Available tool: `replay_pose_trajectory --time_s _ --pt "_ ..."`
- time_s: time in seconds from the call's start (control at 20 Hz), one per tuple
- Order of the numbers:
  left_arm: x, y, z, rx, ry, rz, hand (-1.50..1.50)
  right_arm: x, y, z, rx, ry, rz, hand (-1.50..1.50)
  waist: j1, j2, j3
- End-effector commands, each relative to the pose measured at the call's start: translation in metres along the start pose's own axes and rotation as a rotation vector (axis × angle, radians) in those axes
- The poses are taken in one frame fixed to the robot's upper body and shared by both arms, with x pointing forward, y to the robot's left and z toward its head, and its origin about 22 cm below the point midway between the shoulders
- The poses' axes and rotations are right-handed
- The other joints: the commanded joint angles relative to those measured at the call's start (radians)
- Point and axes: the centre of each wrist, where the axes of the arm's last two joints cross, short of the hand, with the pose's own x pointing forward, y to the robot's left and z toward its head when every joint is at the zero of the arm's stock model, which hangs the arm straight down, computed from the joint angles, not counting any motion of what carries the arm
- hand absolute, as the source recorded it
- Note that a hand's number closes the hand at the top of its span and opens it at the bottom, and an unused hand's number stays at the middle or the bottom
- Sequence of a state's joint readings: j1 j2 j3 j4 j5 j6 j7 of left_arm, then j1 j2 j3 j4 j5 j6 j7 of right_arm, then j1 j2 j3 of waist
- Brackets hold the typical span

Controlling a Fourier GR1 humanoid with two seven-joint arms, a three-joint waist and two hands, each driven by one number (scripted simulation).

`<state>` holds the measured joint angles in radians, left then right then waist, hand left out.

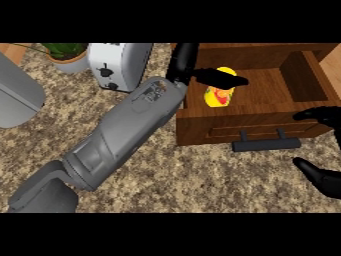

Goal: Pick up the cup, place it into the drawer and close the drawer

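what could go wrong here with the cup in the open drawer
1. The left hand has let go of the yellow cup with red markings, in the open brown wooden drawer; it may tip over inside.
2. The cup sits close to the drawer's front wall, so it might catch there.
3. The right hand hovers open by the dark bar handle; pushing too soon could trap the left hand.

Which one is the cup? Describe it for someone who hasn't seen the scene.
Find the open wooden drawer at the upper right of the counter, with a dark handle on its front. The cup is inside it, at the left end, under the fingers of the left hand. It is the only bright yellow thing, with red and green markings.
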<state>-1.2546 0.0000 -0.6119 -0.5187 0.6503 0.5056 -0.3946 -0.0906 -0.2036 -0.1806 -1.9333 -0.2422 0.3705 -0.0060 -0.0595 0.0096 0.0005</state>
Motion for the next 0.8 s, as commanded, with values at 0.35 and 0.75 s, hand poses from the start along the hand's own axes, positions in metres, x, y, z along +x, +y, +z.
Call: replay_pose_trajectory --time_s 0.35,0.75 --pt "0.016 0.027 -0.006 0.070 -0.010 0.112 -1.50 0.018 0.003 0.021 0.207 0.140 0.282 1.50 0.062 -0.014 -0.001" --pt "0.027 0.088 0.010 0.104 0.006 0.140 -1.50 0.000 0.021 0.004 0.131 0.195 0.443 1.50 0.085 -0.017 -0.001"
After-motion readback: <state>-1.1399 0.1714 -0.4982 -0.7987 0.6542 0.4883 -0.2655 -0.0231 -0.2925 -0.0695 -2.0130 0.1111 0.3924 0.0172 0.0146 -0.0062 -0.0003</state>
